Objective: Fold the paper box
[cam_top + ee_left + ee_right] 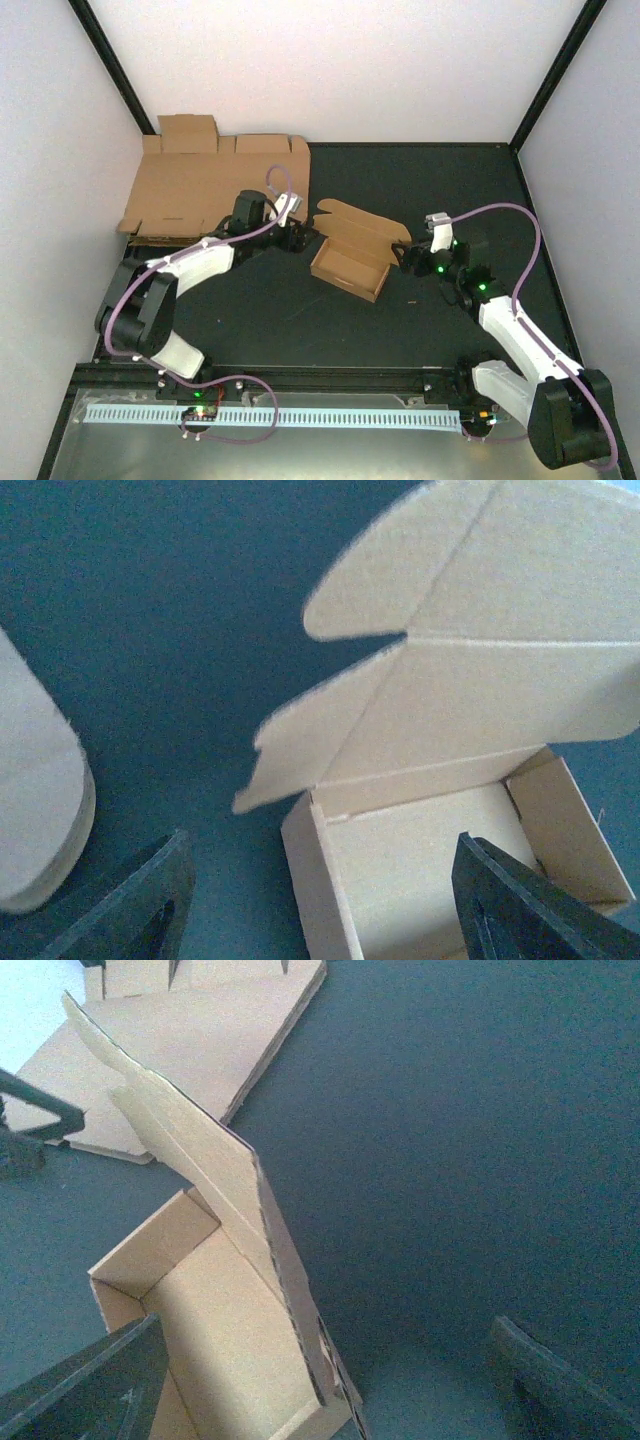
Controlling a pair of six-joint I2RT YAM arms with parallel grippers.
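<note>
I am watching the paper box (350,262) from above. It is sitting near the middle of the black table (300,330), between the two arms. It is half folded. The bottom part is standing up like a little tray with walls. The lid is sticking up at the far side, with its round ear flaps poking out (so the box is not shut).

The left gripper (303,237) is hovering just beside the far left corner of the box. In its wrist view, its two dark fingers (135,910) are standing wide apart. The jaws are let go and are holding nothing. One finger is hanging over the bare table, and the other is hanging over the inside of the tray. One tray wall is sitting between them. I cannot tell if either finger is touching the cardboard.

The right gripper (405,257) is hovering at the right side of the box. In its wrist view, its fingers (95,1385) are also spread wide, so these jaws are let go too. The raised lid and a corner of the tray are showing between them, closer to one finger than the other.

Some flat cardboard sheets (205,190) are lying at the far left of the table, just behind the left arm.
</note>
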